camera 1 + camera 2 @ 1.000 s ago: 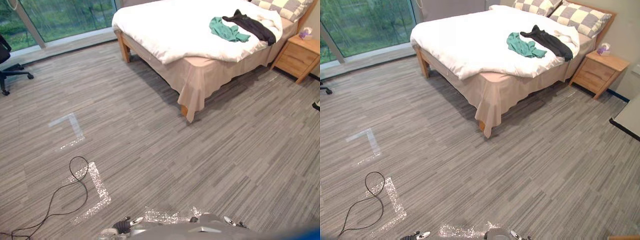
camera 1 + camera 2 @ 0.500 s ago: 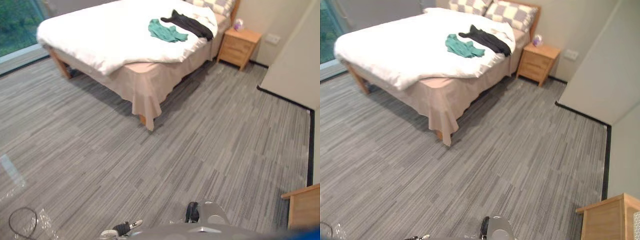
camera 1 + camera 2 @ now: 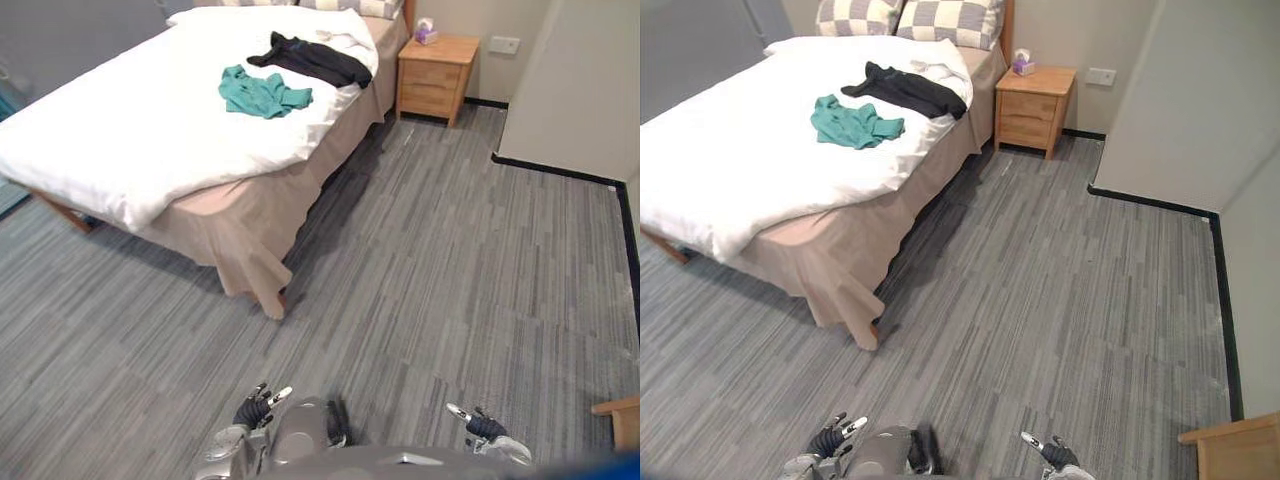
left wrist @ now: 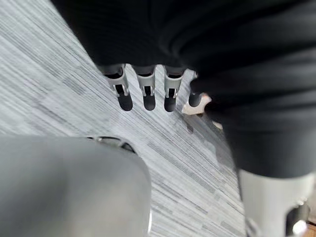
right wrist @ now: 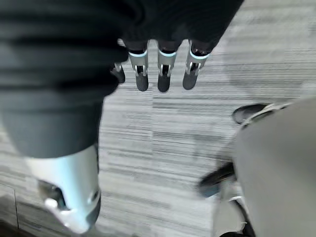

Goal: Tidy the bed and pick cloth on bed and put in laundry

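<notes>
Two garments lie on the bed (image 3: 228,245) — so nothing looks collected yet, and both the tidying and the trip to the laundry are left. The soft white duvet (image 3: 130,130) sits askew, baring a corner of beige skirted sheet. Near the checked pillows (image 3: 910,18) stretches a long black cloth (image 3: 312,60), and just beside it is a crumpled teal cloth (image 3: 262,92). Well apart from the bed, the left hand (image 3: 255,407) and right hand (image 3: 483,427) hang with fingers straight — holding nothing.
</notes>
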You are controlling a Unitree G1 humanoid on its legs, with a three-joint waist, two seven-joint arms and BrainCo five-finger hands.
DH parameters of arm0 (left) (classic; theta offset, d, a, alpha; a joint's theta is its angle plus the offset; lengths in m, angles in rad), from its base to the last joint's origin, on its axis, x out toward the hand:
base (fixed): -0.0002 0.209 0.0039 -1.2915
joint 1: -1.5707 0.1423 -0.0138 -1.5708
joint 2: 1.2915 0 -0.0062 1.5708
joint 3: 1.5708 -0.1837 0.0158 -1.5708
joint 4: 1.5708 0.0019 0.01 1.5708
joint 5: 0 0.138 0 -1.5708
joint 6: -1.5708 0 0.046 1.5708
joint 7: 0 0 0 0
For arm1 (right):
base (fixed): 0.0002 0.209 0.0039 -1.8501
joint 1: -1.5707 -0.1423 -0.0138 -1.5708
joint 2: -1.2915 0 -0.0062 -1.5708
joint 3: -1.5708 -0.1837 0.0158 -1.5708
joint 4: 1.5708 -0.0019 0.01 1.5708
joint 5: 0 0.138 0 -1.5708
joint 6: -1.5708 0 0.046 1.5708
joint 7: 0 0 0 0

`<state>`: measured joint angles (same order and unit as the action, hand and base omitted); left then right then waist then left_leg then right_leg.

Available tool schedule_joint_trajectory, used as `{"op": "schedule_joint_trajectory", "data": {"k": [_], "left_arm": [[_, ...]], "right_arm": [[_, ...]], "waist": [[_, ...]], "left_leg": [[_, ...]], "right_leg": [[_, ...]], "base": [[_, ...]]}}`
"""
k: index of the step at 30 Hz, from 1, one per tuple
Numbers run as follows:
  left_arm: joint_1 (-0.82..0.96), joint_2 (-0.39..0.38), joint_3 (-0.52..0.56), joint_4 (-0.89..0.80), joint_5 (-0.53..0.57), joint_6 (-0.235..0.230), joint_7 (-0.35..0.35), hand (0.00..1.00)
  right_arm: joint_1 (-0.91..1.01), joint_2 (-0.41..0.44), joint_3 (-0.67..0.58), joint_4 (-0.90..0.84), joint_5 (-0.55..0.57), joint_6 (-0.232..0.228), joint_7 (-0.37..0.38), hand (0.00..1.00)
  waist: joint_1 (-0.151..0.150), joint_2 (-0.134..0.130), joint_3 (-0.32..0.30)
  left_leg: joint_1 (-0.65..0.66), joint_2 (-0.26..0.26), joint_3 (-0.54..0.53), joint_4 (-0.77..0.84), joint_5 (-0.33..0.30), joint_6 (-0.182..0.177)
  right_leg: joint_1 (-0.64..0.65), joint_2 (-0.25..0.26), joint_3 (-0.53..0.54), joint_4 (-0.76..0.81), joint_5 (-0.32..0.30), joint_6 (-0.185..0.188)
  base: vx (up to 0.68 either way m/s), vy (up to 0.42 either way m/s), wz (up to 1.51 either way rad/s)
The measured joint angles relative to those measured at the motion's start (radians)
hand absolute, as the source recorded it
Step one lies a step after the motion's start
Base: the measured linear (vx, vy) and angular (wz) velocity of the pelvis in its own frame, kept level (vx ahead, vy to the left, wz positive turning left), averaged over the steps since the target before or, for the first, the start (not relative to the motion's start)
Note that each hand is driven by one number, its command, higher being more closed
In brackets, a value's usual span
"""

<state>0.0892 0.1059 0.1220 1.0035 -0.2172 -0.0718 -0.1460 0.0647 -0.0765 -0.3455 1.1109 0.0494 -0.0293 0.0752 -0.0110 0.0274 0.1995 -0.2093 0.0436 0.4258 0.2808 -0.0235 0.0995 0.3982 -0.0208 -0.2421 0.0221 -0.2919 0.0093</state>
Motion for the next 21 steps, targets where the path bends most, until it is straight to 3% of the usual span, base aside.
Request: {"op": "schedule_joint_trajectory", "data": {"k": [2, 5, 7, 9, 11, 12, 14, 17, 19, 20, 21], "left_arm": [[-0.021, -0.014, -0.004, 0.001, -0.007, 0.002, 0.0, 0.0], [-0.036, -0.021, -0.018, 0.003, -0.008, 0.008, 0.002, 0.0], [-0.035, -0.017, -0.048, 0.017, -0.008, 0.028, 0.011, 0.0], [-0.036, -0.01, -0.053, 0.021, -0.009, 0.04, 0.022, 0.0], [-0.032, -0.007, -0.061, 0.028, -0.008, 0.049, 0.023, 0.0], [-0.038, -0.007, -0.086, 0.035, -0.009, 0.06, 0.023, 0.0], [-0.048, -0.007, -0.106, 0.044, -0.015, 0.07, 0.024, 0.0], [-0.067, -0.016, -0.138, 0.048, -0.048, 0.089, 0.025, 0.0], [-0.067, -0.022, -0.129, 0.034, -0.048, 0.09, 0.036, 0.0], [-0.067, -0.022, -0.122, 0.034, -0.047, 0.09, 0.038, 0.0], [-0.059, -0.023, -0.101, 0.031, -0.047, 0.087, 0.043, 0.0]], "right_arm": [[0.01, 0.019, 0.001, -0.001, -0.006, -0.011, -0.006, 0.0], [0.016, 0.018, 0.0, 0.0, -0.016, -0.009, -0.026, 0.0], [0.016, 0.018, -0.001, -0.002, -0.02, -0.005, -0.04, 0.0], [0.007, 0.016, -0.004, -0.002, -0.025, -0.001, -0.046, 0.0], [0.007, 0.012, -0.004, -0.003, -0.023, -0.001, -0.056, 0.0], [0.009, -0.003, 0.0, -0.003, -0.022, -0.001, -0.061, 0.0], [0.013, -0.008, 0.005, -0.008, -0.006, -0.008, -0.06, 0.0], [0.049, 0.01, 0.003, -0.016, 0.044, -0.023, -0.057, 0.0], [0.059, 0.022, -0.001, -0.02, 0.058, -0.022, -0.05, 0.0], [0.06, 0.023, -0.001, -0.021, 0.057, -0.023, -0.049, 0.0], [0.065, 0.029, 0.005, -0.023, 0.057, -0.025, -0.044, 0.0]], "waist": [[0.002, -0.028, -0.004], [0.012, -0.028, -0.01], [0.011, -0.033, -0.033], [0.014, -0.041, -0.038], [0.012, -0.038, -0.037], [0.002, -0.021, -0.031], [0.001, -0.015, -0.033], [-0.012, -0.022, -0.034], [-0.025, -0.029, -0.038], [-0.025, -0.029, -0.038], [-0.023, -0.034, -0.04]], "left_leg": [[-0.008, -0.029, 0.02, -0.003, -0.046, 0.013], [0.017, -0.071, -0.002, 0.017, -0.102, 0.056], [0.048, -0.096, -0.014, 0.0, -0.117, 0.066], [0.122, -0.122, -0.096, -0.035, -0.151, 0.065], [0.199, -0.135, -0.141, -0.073, -0.154, 0.062], [0.283, -0.139, -0.186, -0.122, -0.157, 0.055], [0.343, -0.143, -0.239, -0.155, -0.159, 0.051], [0.413, -0.137, -0.391, -0.173, -0.17, 0.02], [0.423, -0.114, -0.518, -0.158, -0.197, -0.016], [0.422, -0.109, -0.531, -0.154, -0.203, -0.02], [0.417, -0.088, -0.566, -0.129, -0.235, -0.04]], "right_leg": [[-0.007, -0.029, -0.042, 0.0, 0.018, 0.021], [-0.018, -0.061, -0.047, 0.084, 0.071, 0.035], [-0.1, -0.095, -0.046, 0.309, 0.09, 0.068], [-0.275, -0.132, -0.019, 0.757, 0.151, 0.153], [-0.353, -0.16, -0.031, 0.964, 0.125, 0.142], [-0.431, -0.181, -0.059, 1.053, 0.089, 0.098], [-0.509, -0.195, -0.07, 1.041, 0.04, 0.076], [-0.607, -0.208, -0.039, 0.745, 0.007, 0.078], [-0.61, -0.188, 0.084, 0.456, 0.064, 0.07], [-0.608, -0.185, 0.099, 0.426, 0.075, 0.07], [-0.595, -0.175, 0.145, 0.319, 0.131, 0.07]], "base": [[0.47, 0.168, 0.33], [0.51, 0.202, 0.31], [0.52, 0.224, 0.7], [0.51, 0.146, 0.77], [0.41, 0.054, 0.69], [0.3, 0.021, 0.82], [0.26, -0.039, 0.89], [0.28, -0.168, 1.5], [0.28, -0.254, 1.48], [0.29, -0.32, 1.41], [0.24, -0.284, 0.75]]}}
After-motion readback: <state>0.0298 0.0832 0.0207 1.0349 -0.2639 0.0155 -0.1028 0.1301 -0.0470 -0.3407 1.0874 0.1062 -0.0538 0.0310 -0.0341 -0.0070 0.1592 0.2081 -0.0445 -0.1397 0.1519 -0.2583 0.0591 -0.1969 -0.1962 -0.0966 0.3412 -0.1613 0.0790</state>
